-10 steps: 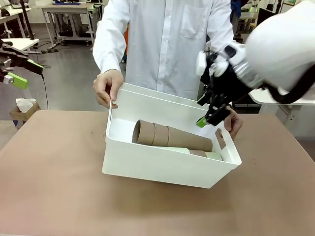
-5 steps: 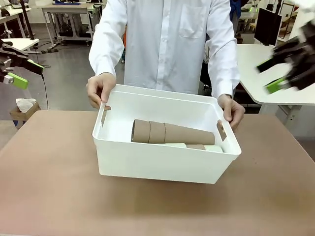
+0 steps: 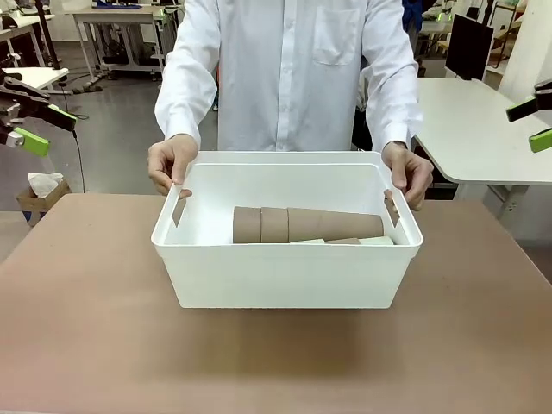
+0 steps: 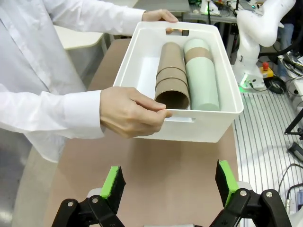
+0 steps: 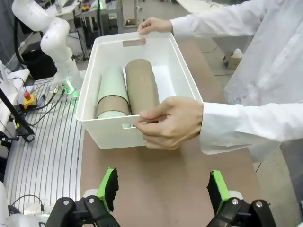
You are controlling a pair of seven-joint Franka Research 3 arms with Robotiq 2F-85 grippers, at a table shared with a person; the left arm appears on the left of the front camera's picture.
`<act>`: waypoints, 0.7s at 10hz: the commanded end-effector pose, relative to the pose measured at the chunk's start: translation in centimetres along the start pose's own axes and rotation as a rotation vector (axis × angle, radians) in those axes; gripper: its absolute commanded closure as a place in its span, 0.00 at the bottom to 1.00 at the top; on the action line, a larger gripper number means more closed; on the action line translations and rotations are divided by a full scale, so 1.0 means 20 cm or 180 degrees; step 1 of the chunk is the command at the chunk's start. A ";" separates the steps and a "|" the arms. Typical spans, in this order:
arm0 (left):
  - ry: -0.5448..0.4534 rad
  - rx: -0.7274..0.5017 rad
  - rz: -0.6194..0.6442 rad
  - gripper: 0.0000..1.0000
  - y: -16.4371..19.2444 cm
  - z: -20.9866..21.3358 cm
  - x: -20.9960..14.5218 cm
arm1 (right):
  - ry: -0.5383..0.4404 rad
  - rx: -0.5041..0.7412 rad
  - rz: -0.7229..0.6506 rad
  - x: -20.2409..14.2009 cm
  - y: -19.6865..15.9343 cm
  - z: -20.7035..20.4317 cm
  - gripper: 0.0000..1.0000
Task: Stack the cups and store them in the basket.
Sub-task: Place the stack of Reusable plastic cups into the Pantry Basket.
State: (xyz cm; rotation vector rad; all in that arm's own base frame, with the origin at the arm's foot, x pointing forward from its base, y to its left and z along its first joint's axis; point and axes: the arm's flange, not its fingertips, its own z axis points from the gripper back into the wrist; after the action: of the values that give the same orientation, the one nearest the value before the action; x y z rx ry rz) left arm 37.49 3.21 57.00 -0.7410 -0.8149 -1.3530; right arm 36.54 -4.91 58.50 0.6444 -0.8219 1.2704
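The white basket [image 3: 285, 276] is held level above the table's middle, and a person's hands [image 3: 170, 162] grip both of its handle slots. Inside lie the cups on their sides: a tan-brown nested stack [image 3: 293, 224] and a pale mint stack [image 3: 373, 241] beside it. My left gripper [image 3: 47, 128] hangs open off the table's left side. My right gripper [image 3: 530, 123] hangs open at the far right edge. In the left wrist view the open left gripper [image 4: 169, 179] faces the basket [image 4: 189, 127], brown cups [image 4: 171, 75] and mint cups [image 4: 201, 75]. In the right wrist view the open right gripper [image 5: 163, 188] faces the basket [image 5: 109, 135].
The person in a white shirt [image 3: 293, 78] stands at the far side of the table. One hand [image 4: 132, 111] covers the basket's near handle in the left wrist view, another hand [image 5: 173, 120] does so in the right wrist view. Brown tabletop [image 3: 86, 328] surrounds the basket.
My right arm has pulled away from above the basket to the far right. The person has levelled the tilted basket and squared it above the table.
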 end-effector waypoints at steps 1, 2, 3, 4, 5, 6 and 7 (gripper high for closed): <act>-0.0038 -0.0008 0.0018 0.00 -0.01 0.00 0.01 | 0.0004 -0.0039 0.0029 0.08 0.08 0.01 0.00; -0.0038 -0.0008 0.0018 0.00 -0.01 0.00 0.01 | 0.0004 -0.0039 0.0029 0.08 0.08 0.01 0.00; -0.0038 -0.0008 0.0018 0.00 -0.01 0.00 0.01 | 0.0004 -0.0039 0.0029 0.08 0.08 0.01 0.00; -0.0038 -0.0008 0.0018 0.00 -0.01 0.00 0.01 | 0.0004 -0.0039 0.0029 0.08 0.08 0.01 0.00; -0.0038 -0.0008 0.0018 0.00 -0.01 0.00 0.01 | 0.0004 -0.0039 0.0029 0.08 0.08 0.01 0.00; -0.0038 -0.0008 0.0018 0.00 -0.01 0.00 0.01 | 0.0004 -0.0039 0.0029 0.08 0.08 0.01 0.00; -0.0038 -0.0008 0.0018 0.00 -0.01 0.00 0.01 | 0.0004 -0.0039 0.0029 0.08 0.08 0.01 0.00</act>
State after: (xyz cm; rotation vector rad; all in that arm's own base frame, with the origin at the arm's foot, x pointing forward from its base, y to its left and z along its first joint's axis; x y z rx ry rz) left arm 37.48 3.21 57.01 -0.7408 -0.8150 -1.3530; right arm 35.13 -4.09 59.86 0.6118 -0.8017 1.2725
